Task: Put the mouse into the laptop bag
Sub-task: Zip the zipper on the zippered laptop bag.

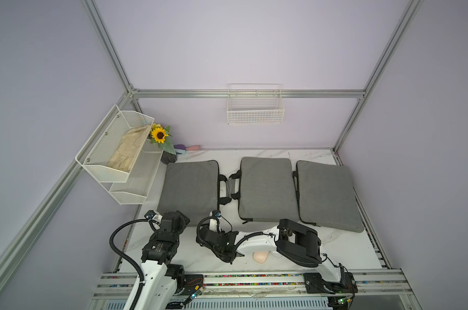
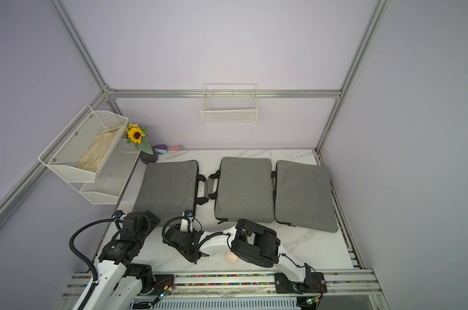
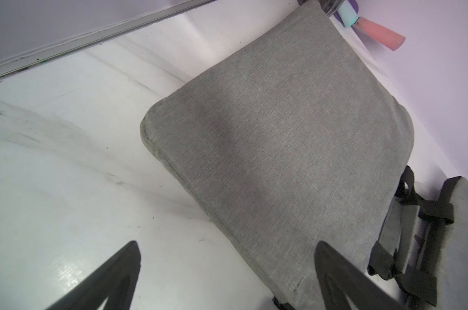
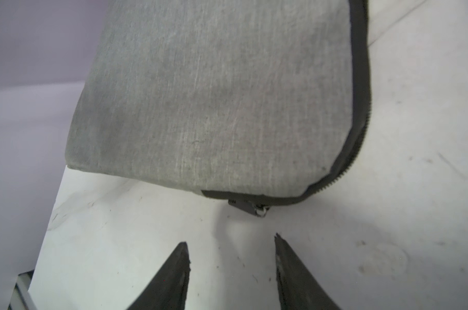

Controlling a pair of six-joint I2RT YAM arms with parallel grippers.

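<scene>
1. The left gripper (image 3: 227,243) hangs above the near edge of the left laptop bag (image 1: 190,185). Its jaws stand wide apart and hold nothing.
2. This grey bag lies flat on the white table (image 1: 348,249), with its black handles (image 1: 222,177) on the right side.
3. The right gripper (image 4: 230,239) is low at the near right corner of the same bag. Its jaws are apart and empty. The zipper pull (image 4: 250,208) is just ahead of it, not touched.
4. The mouse (image 1: 260,258), pale pink, lies on the table close to the near edge. It is partly under the right arm (image 1: 298,241) and apart from all the bags.
5. The middle laptop bag (image 1: 267,188) and the right laptop bag (image 1: 326,193) lie flat, just beside each other. The right one is turned a little.
</scene>
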